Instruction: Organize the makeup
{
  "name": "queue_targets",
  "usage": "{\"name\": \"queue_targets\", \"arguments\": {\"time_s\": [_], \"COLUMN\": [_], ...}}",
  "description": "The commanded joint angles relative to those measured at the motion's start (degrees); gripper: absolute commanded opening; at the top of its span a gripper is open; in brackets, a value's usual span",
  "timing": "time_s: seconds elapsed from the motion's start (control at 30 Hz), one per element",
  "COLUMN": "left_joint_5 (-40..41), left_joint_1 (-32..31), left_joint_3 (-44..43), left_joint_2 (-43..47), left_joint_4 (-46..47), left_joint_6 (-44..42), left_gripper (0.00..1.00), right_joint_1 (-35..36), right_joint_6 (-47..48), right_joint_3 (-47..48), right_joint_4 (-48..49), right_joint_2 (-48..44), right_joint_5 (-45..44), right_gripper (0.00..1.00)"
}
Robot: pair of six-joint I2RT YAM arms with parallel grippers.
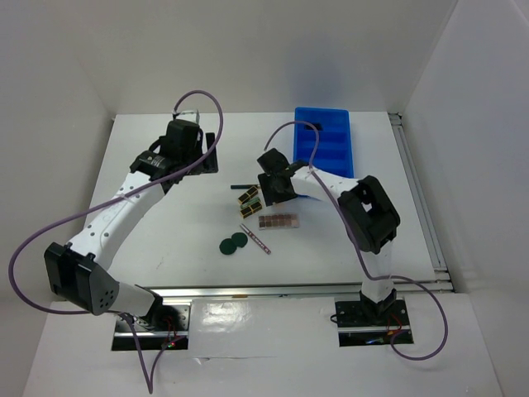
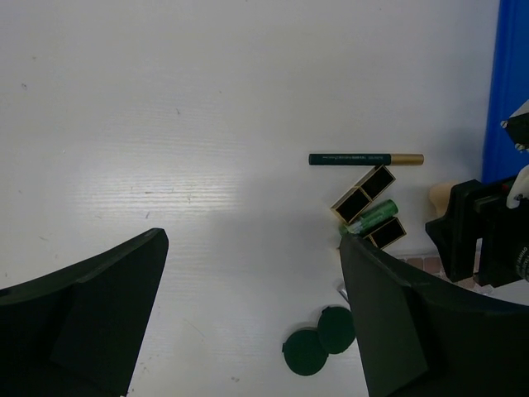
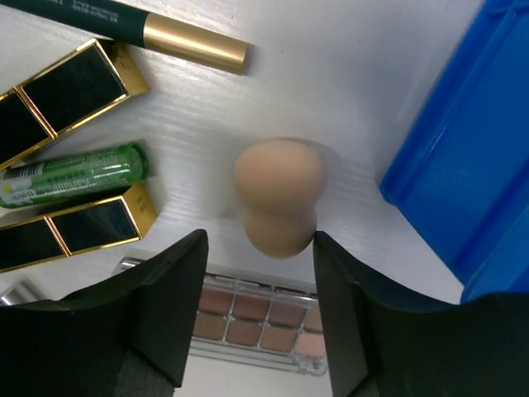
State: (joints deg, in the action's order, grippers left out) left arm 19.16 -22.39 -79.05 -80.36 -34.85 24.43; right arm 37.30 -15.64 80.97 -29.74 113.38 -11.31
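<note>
My right gripper (image 1: pixel 274 188) is open, its jaws on either side of the lower end of the beige egg sponge (image 3: pixel 277 198), which rests on the table. Just under the fingers (image 3: pixel 165 306) lies the brown-pink palette (image 3: pixel 256 318). Two black-gold lipstick tubes (image 3: pixel 70 91) and a green tube (image 3: pixel 70 175) lie to its left, with the pencil (image 3: pixel 132 25) beyond them. Two dark-green discs (image 1: pixel 234 243) and the pink stick (image 1: pixel 256 238) lie nearer the front. My left gripper (image 2: pixel 254 240) is open and empty at the back left (image 1: pixel 188 147). I see no black compact.
The blue compartment bin (image 1: pixel 324 141) stands at the back right, close beside the right gripper; its wall shows in the right wrist view (image 3: pixel 463 165). The table's right rail (image 1: pixel 421 198) runs along the edge. White walls enclose the table.
</note>
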Motion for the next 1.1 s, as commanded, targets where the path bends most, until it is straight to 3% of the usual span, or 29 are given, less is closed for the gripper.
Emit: {"name": "queue_targets", "arguments": {"time_s": [0.0, 0.23, 0.3, 0.33, 0.4, 0.57, 0.73, 0.83, 1.07], "left_joint_5": [-1.92, -4.74, -6.23, -7.37, -9.13, -15.20, -16.96, -14.95, -12.31], "left_joint_1": [-0.28, -0.28, -0.28, -0.28, -0.28, -0.28, -0.28, -0.28, -0.28], "left_joint_3": [0.11, 1.70, 1.70, 1.70, 2.40, 2.68, 1.36, -1.72, -2.79], "left_joint_2": [0.64, -4.18, -5.51, -6.21, -6.22, -11.30, -12.63, -14.91, -15.00], "left_joint_4": [0.75, 1.29, 1.28, 0.75, 1.71, 2.87, 3.47, 1.02, 0.30], "left_joint_6": [0.37, -0.17, -0.17, -0.17, -1.04, -2.28, -2.80, -3.33, -3.33], "left_gripper": [1.00, 1.00, 1.00, 1.00, 1.00, 0.87, 0.88, 0.95, 0.97], "right_joint_1": [-0.12, -0.12, -0.12, -0.12, -0.12, 0.41, -0.12, -2.49, -16.00], "right_joint_6": [-0.62, -0.01, -0.01, -0.01, -0.01, -0.01, 0.52, 0.52, -4.56], "right_joint_3": [-0.37, -2.48, -0.99, -0.99, 0.32, 0.33, 4.63, 6.92, 6.75], "right_joint_4": [4.69, 9.87, 9.08, 8.56, 7.94, 11.01, 11.02, 10.31, 15.23], "right_joint_2": [-0.09, -1.15, -0.36, 0.17, 0.17, -7.10, -10.37, -10.38, -9.68], "right_joint_5": [-1.52, -2.14, -2.14, -2.14, -2.14, 0.67, -0.29, -2.66, -0.39], "right_gripper": [0.60, 0.33, 0.22, 0.07, 0.00, 0.00, 0.00, 0.00, 0.00]}}
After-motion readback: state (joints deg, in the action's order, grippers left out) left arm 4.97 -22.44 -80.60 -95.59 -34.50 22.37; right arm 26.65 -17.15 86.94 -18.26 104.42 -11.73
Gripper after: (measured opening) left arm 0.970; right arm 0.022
